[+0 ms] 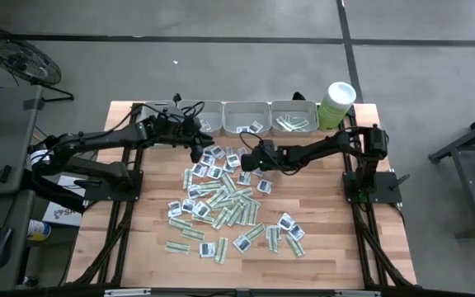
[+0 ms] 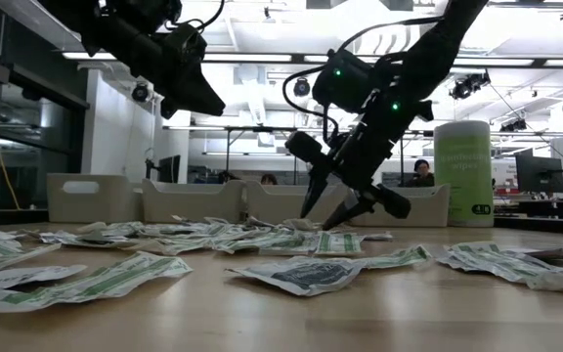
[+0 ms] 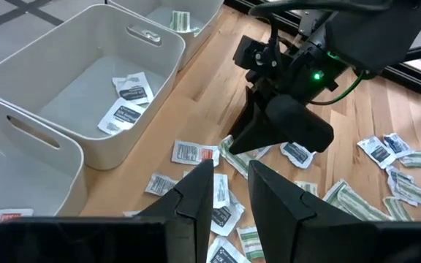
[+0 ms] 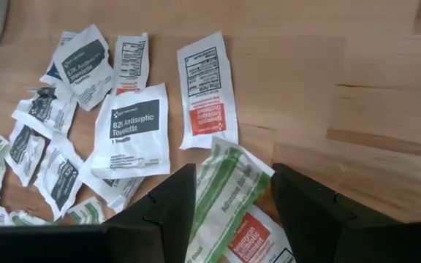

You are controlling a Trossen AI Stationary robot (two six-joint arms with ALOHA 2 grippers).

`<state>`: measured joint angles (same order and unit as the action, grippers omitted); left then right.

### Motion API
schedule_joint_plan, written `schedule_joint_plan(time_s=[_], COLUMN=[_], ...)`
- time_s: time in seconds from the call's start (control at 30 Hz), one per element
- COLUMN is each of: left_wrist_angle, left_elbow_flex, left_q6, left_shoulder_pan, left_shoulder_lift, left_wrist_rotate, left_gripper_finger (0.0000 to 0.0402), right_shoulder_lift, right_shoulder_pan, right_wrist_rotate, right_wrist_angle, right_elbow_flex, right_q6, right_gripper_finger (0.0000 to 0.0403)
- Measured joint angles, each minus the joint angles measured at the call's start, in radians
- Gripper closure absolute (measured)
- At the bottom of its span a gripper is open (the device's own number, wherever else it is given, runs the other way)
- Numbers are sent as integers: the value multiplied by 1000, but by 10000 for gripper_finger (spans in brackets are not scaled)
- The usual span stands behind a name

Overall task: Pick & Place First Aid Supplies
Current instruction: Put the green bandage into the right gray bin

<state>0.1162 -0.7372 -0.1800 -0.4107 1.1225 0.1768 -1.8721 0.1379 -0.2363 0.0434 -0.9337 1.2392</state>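
The first aid supplies (image 1: 221, 198) lie scattered flat over the middle of the wooden table, narrow green-white strips mixed with squarish white sachets. My right gripper (image 4: 234, 172) is open and slants down just over the heap's far part (image 2: 328, 210). Its fingers stand on either side of a green-white strip sachet (image 4: 225, 193) that lies on other sachets. My left gripper (image 3: 232, 166) is open and hangs higher (image 2: 189, 88), above the heap's far left part (image 1: 197, 153), with nothing between its fingers.
Four grey trays (image 1: 247, 106) line the far edge, at least three with a few sachets inside (image 3: 126, 102). A tall pale green tub with a white lid (image 1: 336, 103) stands at the far right. Bare wood lies along the table's left, right and near edges.
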Motion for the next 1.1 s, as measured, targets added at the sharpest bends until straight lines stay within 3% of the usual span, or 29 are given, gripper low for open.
schedule_joint_plan(time_s=[0.53,0.8,1.1], left_wrist_angle=[23,23,25], left_elbow_flex=[0,0,0], left_q6=[0,-1,-8], left_shoulder_pan=[0,0,0], left_shoulder_lift=[0,0,0], left_wrist_rotate=[6,30,53], left_gripper_finger=[315,315,315], right_shoulder_lift=[-2,9,140], right_shoulder_pan=[6,6,-6], right_wrist_rotate=[9,47,45], right_wrist_angle=[2,50,26], right_elbow_flex=[0,0,0], right_q6=[-48,-68,-127], right_gripper_finger=[394,401,402])
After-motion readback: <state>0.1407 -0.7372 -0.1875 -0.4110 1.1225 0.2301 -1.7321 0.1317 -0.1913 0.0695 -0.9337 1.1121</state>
